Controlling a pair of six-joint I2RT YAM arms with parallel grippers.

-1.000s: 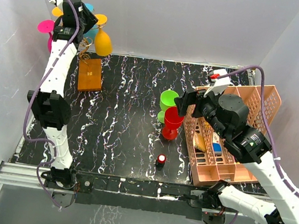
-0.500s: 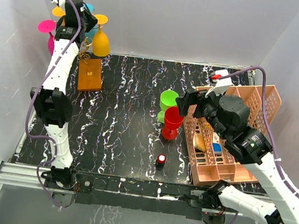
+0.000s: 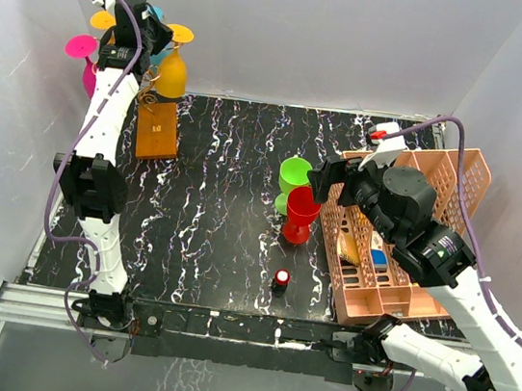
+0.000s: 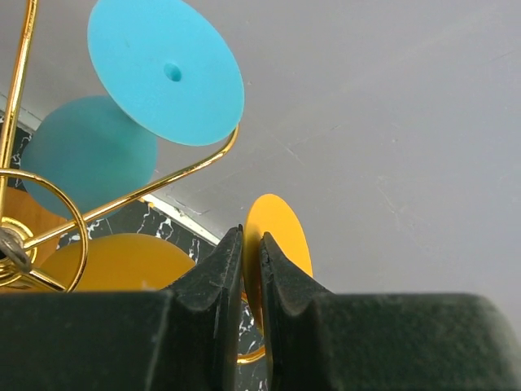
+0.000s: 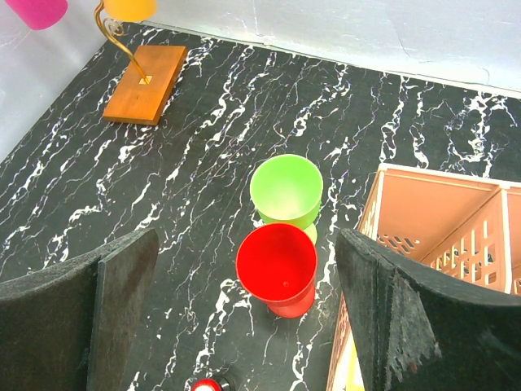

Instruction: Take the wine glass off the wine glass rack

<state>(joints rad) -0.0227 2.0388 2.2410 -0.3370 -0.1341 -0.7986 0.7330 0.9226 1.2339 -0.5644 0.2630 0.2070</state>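
The wine glass rack is a gold wire tree (image 4: 122,204) on an orange-brown block base (image 3: 156,130), at the far left. An orange wine glass (image 3: 171,76) hangs bowl-down from it. My left gripper (image 3: 162,36) is shut on the edge of this glass's flat foot (image 4: 281,236); its bowl (image 4: 122,261) shows below the wire. A blue glass (image 4: 167,69) and a pink glass (image 3: 83,46) also hang on the rack. My right gripper (image 3: 326,180) is open and empty above a red glass (image 5: 277,265) and a green glass (image 5: 286,191) that stand upright on the table.
A salmon-pink lattice basket (image 3: 458,175) with small items stands at the right. A small black object with a red top (image 3: 281,278) sits near the front. The white back wall is close behind the rack. The rack base also shows in the right wrist view (image 5: 146,83).
The orange glass's bowl has swung slightly left toward the rack stem, with my left gripper still on its foot. The right arm has not moved.
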